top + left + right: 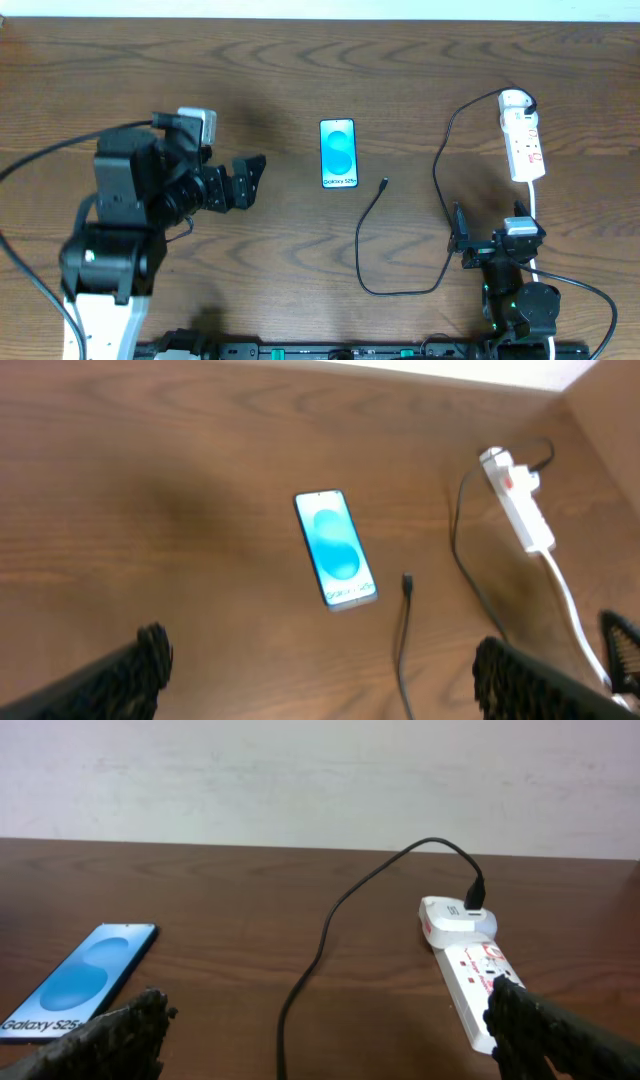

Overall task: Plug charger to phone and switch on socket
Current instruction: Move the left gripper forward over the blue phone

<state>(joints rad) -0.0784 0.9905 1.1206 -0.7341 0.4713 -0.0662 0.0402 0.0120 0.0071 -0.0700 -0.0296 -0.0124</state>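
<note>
The phone (338,153) lies flat mid-table, blue screen up; it also shows in the left wrist view (335,548) and the right wrist view (75,982). The charger cable (372,225) loops from the socket (522,148) down and back up; its plug tip (385,184) lies loose just right of the phone's lower end, not inserted, seen too in the left wrist view (408,585). The socket is at the far right (470,970) (518,510). My left gripper (250,178) is open, left of the phone (320,675). My right gripper (460,235) is open, near the table's front (325,1030).
The socket's thicker white cord (537,200) runs down toward the right arm's base. The wooden table (300,70) ends at a pale wall at the back (300,770).
</note>
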